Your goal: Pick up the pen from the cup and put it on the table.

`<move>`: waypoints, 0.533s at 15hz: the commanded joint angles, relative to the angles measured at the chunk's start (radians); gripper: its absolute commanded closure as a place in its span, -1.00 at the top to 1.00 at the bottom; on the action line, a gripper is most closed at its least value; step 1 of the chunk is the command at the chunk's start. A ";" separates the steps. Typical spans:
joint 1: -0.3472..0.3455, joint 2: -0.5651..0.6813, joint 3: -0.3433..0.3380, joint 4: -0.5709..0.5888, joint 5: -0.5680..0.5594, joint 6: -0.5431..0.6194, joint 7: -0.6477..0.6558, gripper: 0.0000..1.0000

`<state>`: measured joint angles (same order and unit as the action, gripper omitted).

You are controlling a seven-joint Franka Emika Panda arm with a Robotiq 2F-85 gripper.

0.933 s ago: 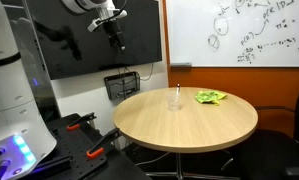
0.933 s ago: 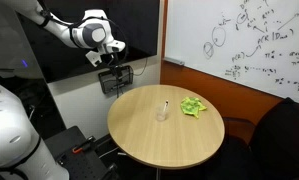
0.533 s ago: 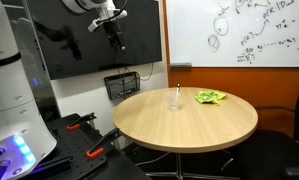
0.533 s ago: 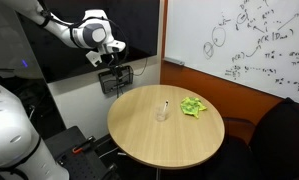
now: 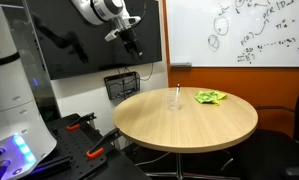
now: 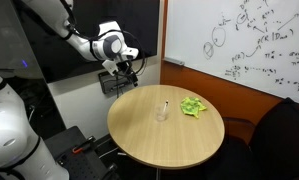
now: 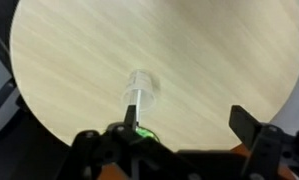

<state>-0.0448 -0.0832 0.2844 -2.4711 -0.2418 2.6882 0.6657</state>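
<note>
A clear cup (image 5: 174, 99) stands near the middle of the round wooden table (image 5: 189, 122), with a thin white pen (image 5: 178, 89) upright in it. Both show in the other exterior view, cup (image 6: 162, 112) and table (image 6: 169, 135). In the wrist view the cup (image 7: 140, 88) with the pen (image 7: 135, 102) is seen from above on the table (image 7: 209, 60). My gripper (image 5: 133, 42) is high in the air off the table's side, also seen in the exterior view (image 6: 128, 67). Its fingers (image 7: 184, 125) are spread wide and empty.
A green crumpled cloth (image 5: 210, 97) lies on the table beyond the cup, also visible in an exterior view (image 6: 194, 105). A black wire basket (image 5: 122, 84) hangs on the wall below the arm. A whiteboard (image 5: 239, 30) is on the wall behind. A white robot body (image 5: 11, 90) stands beside the table.
The arm has swung toward the table, moving the gripper closer to the table's edge. The cup, pen and cloth have not moved.
</note>
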 commanded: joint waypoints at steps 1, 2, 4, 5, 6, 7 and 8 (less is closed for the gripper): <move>-0.027 0.160 -0.025 0.109 -0.152 0.061 0.124 1.00; -0.021 0.203 -0.046 0.140 -0.198 0.067 0.164 1.00; -0.015 0.297 -0.076 0.213 -0.244 0.078 0.210 1.00; -0.010 0.347 -0.091 0.252 -0.269 0.080 0.229 1.00; -0.005 0.393 -0.107 0.290 -0.288 0.082 0.242 1.00; -0.006 0.437 -0.113 0.323 -0.288 0.090 0.235 1.00; -0.005 0.481 -0.122 0.357 -0.297 0.095 0.234 1.00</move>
<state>-0.0665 0.2944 0.1903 -2.2050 -0.5001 2.7558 0.8658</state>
